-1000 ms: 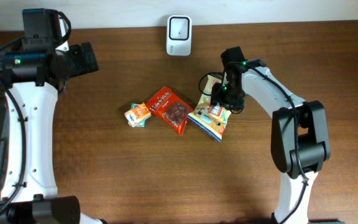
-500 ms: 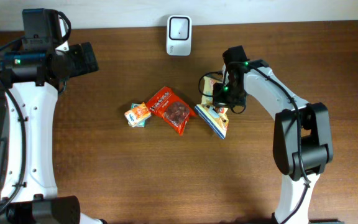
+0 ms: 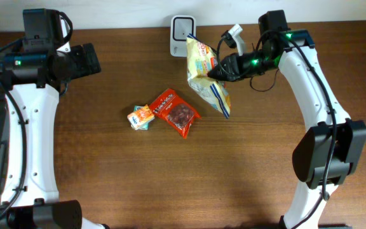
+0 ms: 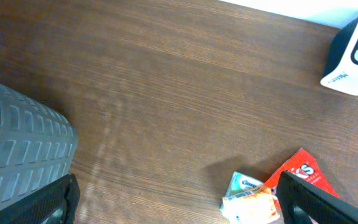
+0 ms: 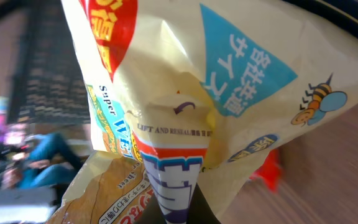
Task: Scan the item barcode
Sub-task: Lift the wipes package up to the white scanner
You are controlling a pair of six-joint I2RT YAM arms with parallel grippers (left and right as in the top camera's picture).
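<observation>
On my overhead feed the right gripper (image 3: 216,69) has its fingers clamped on the right edge of the crinkly yellow snack bag with blue trim (image 3: 205,70). The bag hangs clear of the brown wooden counter (image 3: 107,165). Its long axis runs from about 11 o'clock to 5 o'clock. The wider upper end sits just beside the white box-shaped scanner (image 3: 183,27), at the scanner's 4 o'clock, and the narrow blue-striped end points down toward 5 o'clock. Whether bag and scanner touch, I cannot tell. A printed yellow face is turned up to the overhead camera. The right wrist view is filled by the bag – a blue triangle with white lettering, a small bee, a red patch at the top.

The flat red snack packet (image 3: 176,112) lies on the counter at the bag's 7 o'clock. The small orange-and-white carton (image 3: 141,117) is touching the packet's 9 o'clock side.

The left gripper (image 3: 91,58) is over at 10 o'clock, well apart from everything. Its fingers (image 4: 45,202) are spread wide with nothing between them – mostly bare counter shows there in its wrist view.
</observation>
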